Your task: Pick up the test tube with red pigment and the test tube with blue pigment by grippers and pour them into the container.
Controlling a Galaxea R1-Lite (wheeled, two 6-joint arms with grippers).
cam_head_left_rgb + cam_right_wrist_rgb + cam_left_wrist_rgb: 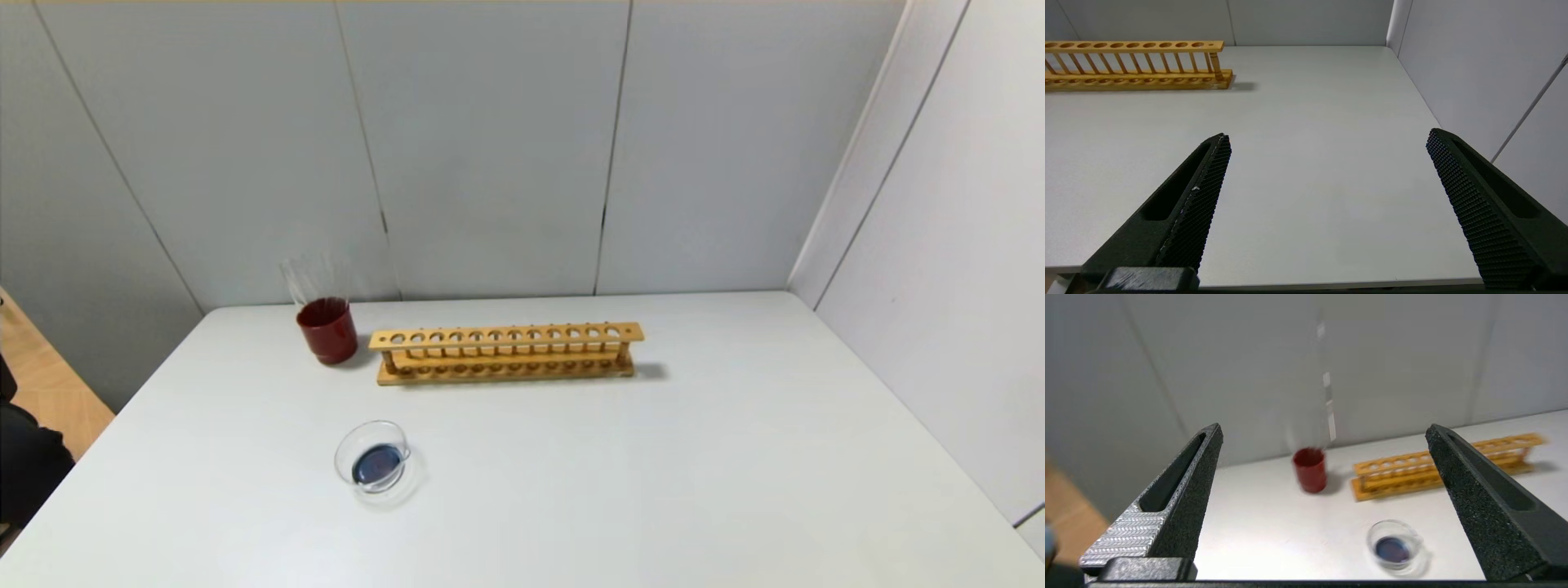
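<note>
Now | left end effector (1323, 430) spread wide, empty | container (1395, 547) ahead, apart | right end effector (1327, 136) spread wide.

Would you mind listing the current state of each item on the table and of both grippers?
container: upright on the table, a dark blue pool of liquid in its bottom.
dark red cup: upright, clear tubes standing in it.
wooden rack: standing on the table, every visible hole empty.
left gripper: open, holding nothing, off the table.
right gripper: open, holding nothing, above bare table.
</note>
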